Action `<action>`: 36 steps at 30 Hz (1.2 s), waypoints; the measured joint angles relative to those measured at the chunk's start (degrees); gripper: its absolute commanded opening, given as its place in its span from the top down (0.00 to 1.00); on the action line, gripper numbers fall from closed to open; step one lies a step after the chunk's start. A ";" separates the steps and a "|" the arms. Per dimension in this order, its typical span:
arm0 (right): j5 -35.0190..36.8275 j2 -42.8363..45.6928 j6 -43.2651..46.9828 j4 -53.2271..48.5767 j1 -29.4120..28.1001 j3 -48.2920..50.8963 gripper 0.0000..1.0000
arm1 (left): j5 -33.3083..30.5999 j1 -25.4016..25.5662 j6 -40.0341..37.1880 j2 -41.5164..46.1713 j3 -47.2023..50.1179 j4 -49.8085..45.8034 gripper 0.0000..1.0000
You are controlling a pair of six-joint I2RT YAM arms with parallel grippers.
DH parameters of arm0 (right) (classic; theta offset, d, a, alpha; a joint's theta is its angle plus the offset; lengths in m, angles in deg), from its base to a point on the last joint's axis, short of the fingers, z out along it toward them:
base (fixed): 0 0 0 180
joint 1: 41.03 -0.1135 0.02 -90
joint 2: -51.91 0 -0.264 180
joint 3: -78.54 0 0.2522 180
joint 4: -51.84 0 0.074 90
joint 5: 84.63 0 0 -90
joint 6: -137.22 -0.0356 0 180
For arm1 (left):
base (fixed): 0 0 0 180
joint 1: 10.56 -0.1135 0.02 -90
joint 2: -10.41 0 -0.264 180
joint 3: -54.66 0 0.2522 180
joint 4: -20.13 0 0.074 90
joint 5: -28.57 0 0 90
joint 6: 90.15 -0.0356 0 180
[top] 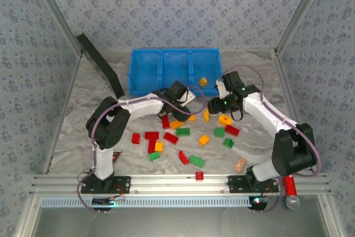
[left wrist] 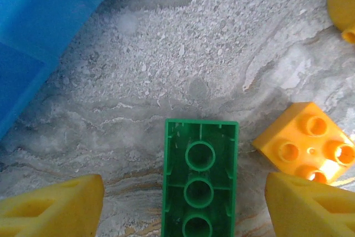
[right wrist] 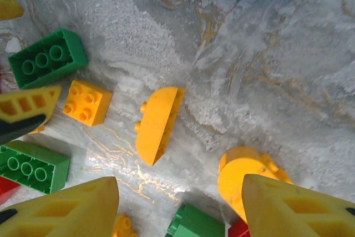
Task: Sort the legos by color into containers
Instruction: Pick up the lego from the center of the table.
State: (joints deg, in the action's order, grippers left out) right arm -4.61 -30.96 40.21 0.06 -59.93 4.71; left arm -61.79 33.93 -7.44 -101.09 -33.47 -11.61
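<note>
Left gripper (left wrist: 183, 198), jaws apart, straddles an upturned green brick (left wrist: 199, 176), aligned to grasp. Right gripper (right wrist: 177, 192), likewise apart, hovers near an orange brick (right wrist: 158, 125).

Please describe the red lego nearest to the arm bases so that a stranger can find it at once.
Start at the metal rail along the table's near edge. Between the left arm base and the right arm base, on the rail itself, lies a small red lego. It sits alone; its nearest neighbour, a green lego, lies farther in.
</note>
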 measured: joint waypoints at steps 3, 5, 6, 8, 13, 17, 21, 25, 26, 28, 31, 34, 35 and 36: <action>-0.50 0.74 -0.81 0.55 0.00 1.42 0.38 | 0.57 -0.63 0.04 -1.25 -0.94 -0.76 0.28; -0.87 0.76 -1.18 1.18 0.00 1.90 0.38 | 0.68 -0.98 0.04 -2.29 -2.10 -1.38 0.30; -1.09 0.76 -1.22 1.57 0.00 2.16 0.38 | 0.81 -1.14 0.04 -2.93 -2.73 -1.53 0.32; -1.46 0.76 -1.38 2.08 0.00 2.58 0.38 | 0.87 -1.44 0.24 -3.87 -3.45 -1.66 0.37; -1.97 0.76 -1.55 2.89 0.00 3.17 0.38 | 1.51 -1.73 0.72 -5.14 -4.57 -2.60 0.43; -2.45 0.68 -1.62 3.85 0.02 3.17 0.38 | 2.34 -1.75 1.25 -5.55 -5.01 -3.17 0.54; -2.80 -0.48 -1.62 5.09 0.07 3.17 0.38 | 2.99 -1.75 1.92 -5.73 -5.25 -3.37 0.64; -3.04 -2.60 -1.64 5.64 0.04 3.15 0.38 | 3.17 -1.75 2.47 -5.73 -5.38 -3.52 0.71; -3.04 -3.15 -1.68 5.75 0.00 3.15 0.38 | 3.15 -1.75 2.73 -5.73 -5.38 -3.50 0.73; -3.02 -3.91 -1.88 5.92 -0.17 3.13 0.38 | 3.08 -1.86 3.45 -5.60 -5.33 -3.50 0.75; -2.97 -5.01 -2.62 6.54 -0.74 2.93 0.38 | 2.71 -2.49 5.01 -4.79 -4.70 -3.76 0.78; -2.93 -6.10 -3.23 7.52 -1.66 2.75 0.38 | 2.01 -3.65 6.16 -2.36 -4.44 -4.79 0.79; -2.93 -6.45 -3.48 7.89 -1.99 2.73 0.38 | 1.81 -4.02 6.49 -1.22 -4.44 -4.76 0.79; -2.95 -6.71 -3.74 8.15 -2.19 2.73 0.38 | 1.57 -4.39 6.75 0.09 -4.46 -4.76 0.79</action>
State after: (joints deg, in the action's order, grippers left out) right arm -7.56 -37.67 36.47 8.21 -62.12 7.44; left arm -60.22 29.53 -0.69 -101.00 -37.92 -16.37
